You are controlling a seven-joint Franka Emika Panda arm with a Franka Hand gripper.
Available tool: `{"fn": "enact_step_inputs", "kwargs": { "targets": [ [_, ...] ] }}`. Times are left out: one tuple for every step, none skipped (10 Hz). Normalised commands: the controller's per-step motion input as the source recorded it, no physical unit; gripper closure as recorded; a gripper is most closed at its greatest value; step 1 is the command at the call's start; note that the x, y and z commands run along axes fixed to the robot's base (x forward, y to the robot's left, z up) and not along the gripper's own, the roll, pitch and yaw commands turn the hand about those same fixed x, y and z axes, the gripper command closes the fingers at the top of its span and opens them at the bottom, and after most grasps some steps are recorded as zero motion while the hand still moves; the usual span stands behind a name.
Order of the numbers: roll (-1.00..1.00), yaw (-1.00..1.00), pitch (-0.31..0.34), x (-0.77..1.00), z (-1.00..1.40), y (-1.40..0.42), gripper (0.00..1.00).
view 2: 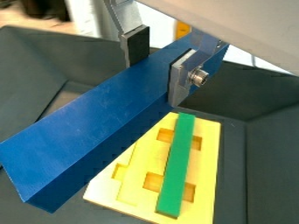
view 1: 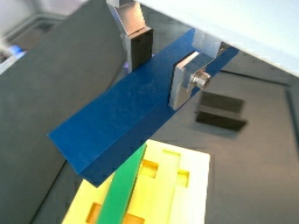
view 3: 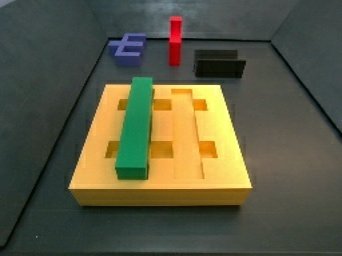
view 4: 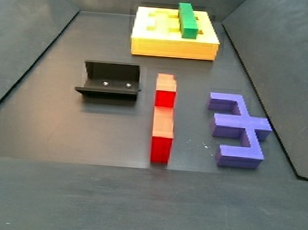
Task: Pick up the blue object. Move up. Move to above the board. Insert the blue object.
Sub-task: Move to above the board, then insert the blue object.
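Both wrist views had the gripper [view 2: 162, 59] nearest the lens, its silver fingers [view 1: 184, 79] clamped on the flanks of the blue object [view 2: 100, 118], which ran out long and level from the jaws, well clear of everything below. Neither side view caught the gripper or the bar, so the arm was probably high above the scene.

Below the bar lay the board [view 2: 209, 182], with the green bar [view 2: 177, 162] already seated in one lengthwise groove. In a wrist view the blue object looked turned at a wide angle to the green bar [view 1: 126, 188], though the slanted camera made the true angle hard to judge. If a skew was real, the bar would bridge the groove's edges rather than drop in.

The hold sat near the middle, as far as could be seen, yet either free end could sag or swing when it met the board [view 3: 94, 150], twisting the bar between the pads. A lateral error could also land it on the green bar [view 3: 135, 125] or on a ridge beside the open groove.

Farther off stood the fixture [view 3: 219, 63], the red bar [view 4: 162, 116] and the purple-blue block [view 4: 236, 129], all well apart from the board [view 4: 143, 41] and no likely hazard.
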Motion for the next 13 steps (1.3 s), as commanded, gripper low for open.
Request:
{"fn": "enact_step_inputs", "kwargs": {
  "targets": [
    [0.04, 1.00, 0.164, 0.06, 0.03, -0.03, 1.00],
    [0.05, 1.00, 0.181, 0.06, 0.03, -0.03, 1.00],
    [0.06, 1.00, 0.234, 0.07, 0.03, -0.03, 1.00],
    [0.07, 0.83, 0.240, 0.07, 0.03, -0.03, 1.00],
    [0.06, 0.48, 0.210, 0.08, 0.03, -0.03, 1.00],
    [0.06, 0.35, 0.192, 0.08, 0.03, -0.03, 1.00],
    [-0.13, 0.00, 0.000, 0.00, -0.28, -0.08, 1.00],
    [-0.14, 0.00, 0.000, 0.00, -0.31, -0.08, 1.00],
    [-0.11, 0.00, -0.020, 0.00, -0.21, -0.06, 1.00],
    [-0.13, 0.00, -0.026, 0.00, -0.23, -0.07, 1.00],
    [-0.26, 0.00, 0.000, 0.00, -0.39, -0.16, 1.00],
    [-0.26, 0.01, -0.097, 0.21, -0.53, -0.19, 1.00],
    [-0.22, 0.02, -0.147, 0.31, -0.64, -0.12, 1.00]
  ]
}}
